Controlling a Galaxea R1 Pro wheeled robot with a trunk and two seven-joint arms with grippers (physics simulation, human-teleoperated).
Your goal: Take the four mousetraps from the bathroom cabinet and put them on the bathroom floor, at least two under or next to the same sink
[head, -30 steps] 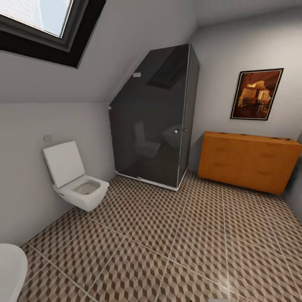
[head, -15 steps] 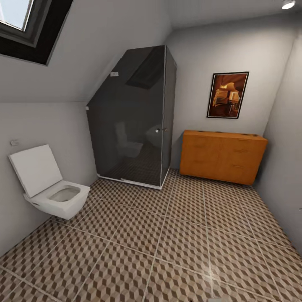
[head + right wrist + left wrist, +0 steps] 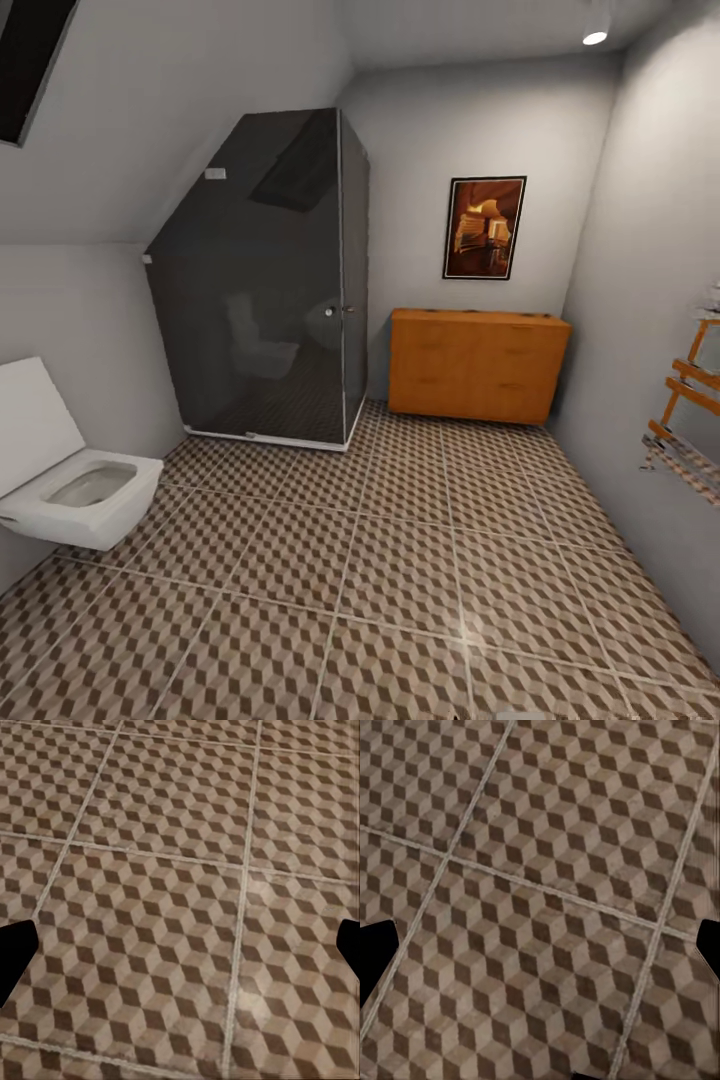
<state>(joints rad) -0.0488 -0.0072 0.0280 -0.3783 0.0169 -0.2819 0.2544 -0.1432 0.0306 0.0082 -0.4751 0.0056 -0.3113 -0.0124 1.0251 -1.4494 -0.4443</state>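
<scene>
Two black fingertips of the left gripper (image 3: pixel 540 945) appear at opposite edges of the left wrist view, set wide apart with nothing between them but the bathroom floor of square tiles printed with a brown, beige and white cube pattern (image 3: pixel 540 870). The right gripper (image 3: pixel 180 949) shows the same arrangement in the right wrist view: dark fingertips at either edge, jaws spread wide and empty above the patterned tiles (image 3: pixel 150 870) and their pale grout lines.

In the head view, the wide, low orange-brown wooden cabinet (image 3: pixel 476 365) stands against the far grey wall, at the far end of the tiled floor (image 3: pixel 400 560), with faint drawer fronts on its face. A few small dark marks lie along its flat top; they are too small to identify. Above the cabinet hangs a black-framed picture in warm orange tones (image 3: pixel 484 228). Just beside the cabinet, toward the left, stands a dark smoked-glass shower enclosure (image 3: pixel 270 290) under the sloping ceiling. A white wall-hung toilet with raised lid (image 3: pixel 70 480) projects from the left wall. A chrome towel rack (image 3: pixel 690 400) is mounted on the right wall, and a round ceiling light (image 3: pixel 594 37) glows overhead.
</scene>
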